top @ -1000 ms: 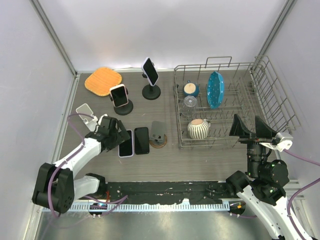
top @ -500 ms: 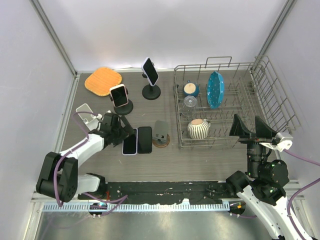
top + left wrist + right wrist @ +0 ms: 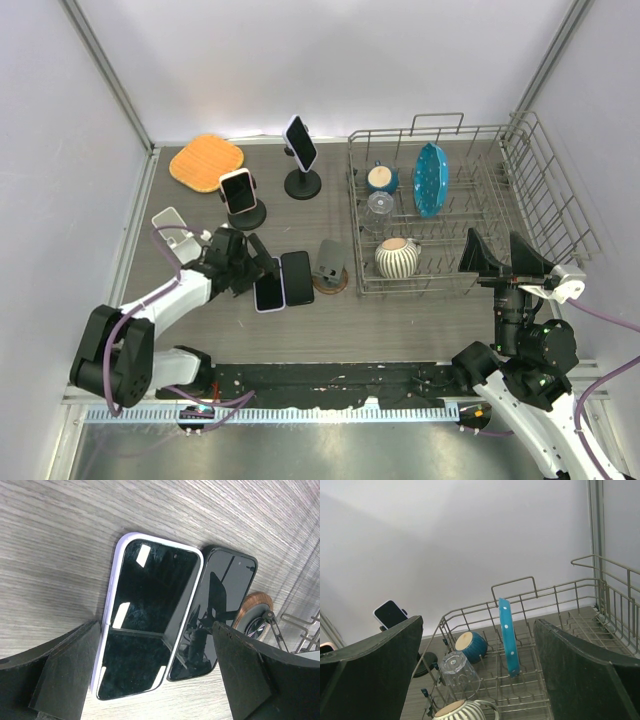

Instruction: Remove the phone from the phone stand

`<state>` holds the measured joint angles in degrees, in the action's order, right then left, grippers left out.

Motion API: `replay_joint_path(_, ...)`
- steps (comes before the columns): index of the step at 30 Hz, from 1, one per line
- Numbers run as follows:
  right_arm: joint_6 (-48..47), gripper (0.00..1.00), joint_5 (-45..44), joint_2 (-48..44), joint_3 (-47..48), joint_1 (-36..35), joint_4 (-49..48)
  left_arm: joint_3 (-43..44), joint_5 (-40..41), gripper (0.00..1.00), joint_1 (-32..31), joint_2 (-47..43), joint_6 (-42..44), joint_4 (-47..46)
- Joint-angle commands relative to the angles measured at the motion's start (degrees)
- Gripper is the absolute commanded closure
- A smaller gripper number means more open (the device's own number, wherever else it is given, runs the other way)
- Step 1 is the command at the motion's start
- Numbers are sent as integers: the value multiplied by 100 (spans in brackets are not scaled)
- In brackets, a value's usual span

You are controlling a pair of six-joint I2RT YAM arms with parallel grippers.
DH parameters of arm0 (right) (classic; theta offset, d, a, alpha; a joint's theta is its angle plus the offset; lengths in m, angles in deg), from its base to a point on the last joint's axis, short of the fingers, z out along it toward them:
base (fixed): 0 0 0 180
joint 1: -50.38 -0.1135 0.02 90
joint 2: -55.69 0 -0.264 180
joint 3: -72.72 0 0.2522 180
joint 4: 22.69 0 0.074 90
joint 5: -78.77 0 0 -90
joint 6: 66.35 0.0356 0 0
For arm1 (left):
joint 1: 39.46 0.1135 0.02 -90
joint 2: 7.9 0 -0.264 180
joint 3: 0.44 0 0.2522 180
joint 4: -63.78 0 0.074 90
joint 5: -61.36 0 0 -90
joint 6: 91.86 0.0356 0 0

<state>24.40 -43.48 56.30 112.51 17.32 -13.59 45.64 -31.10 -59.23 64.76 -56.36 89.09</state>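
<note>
Two phones stand on stands at the back: a pink-cased phone (image 3: 237,189) on a round black phone stand (image 3: 248,216), and a dark phone (image 3: 300,142) (image 3: 389,613) on a stalked stand (image 3: 303,184). A white-cased phone (image 3: 268,285) (image 3: 150,605) and a black phone (image 3: 297,278) (image 3: 220,600) lie flat side by side. My left gripper (image 3: 245,266) (image 3: 157,647) is open low over them, its left finger at the white case's edge. An empty wood-based stand (image 3: 330,268) (image 3: 255,612) sits just right of them. My right gripper (image 3: 505,258) (image 3: 480,645) hangs open and empty near the rack.
A wire dish rack (image 3: 560,200) (image 3: 547,592) fills the right, holding a blue dotted plate (image 3: 431,178), a blue cup (image 3: 381,178), a glass (image 3: 379,207) and a striped mug (image 3: 396,257). An orange mat (image 3: 207,162) lies back left. A white object (image 3: 170,222) sits at the left edge.
My left gripper has swept to the right, still open. The two flat phones slid right with it, and the empty wood-based stand shifted right too. The right arm has not moved.
</note>
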Motion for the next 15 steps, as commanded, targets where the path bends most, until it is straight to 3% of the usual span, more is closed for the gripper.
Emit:
replay_joint_path(1,-49,2,26,-43,158,-43,-131,256,532,1,-45,-480,88,503)
replay_joint_path(6,-49,2,43,-51,158,-43,-131,749,1562,0,-202,-1289,572,1349)
replay_joint_path(9,-40,2,43,-43,158,-43,-131,1100,2380,0,-615,-1553,826,1648)
replay_joint_path(15,-49,2,34,-43,149,-34,-140,2241,3804,0,-1266,-1142,1397,2131)
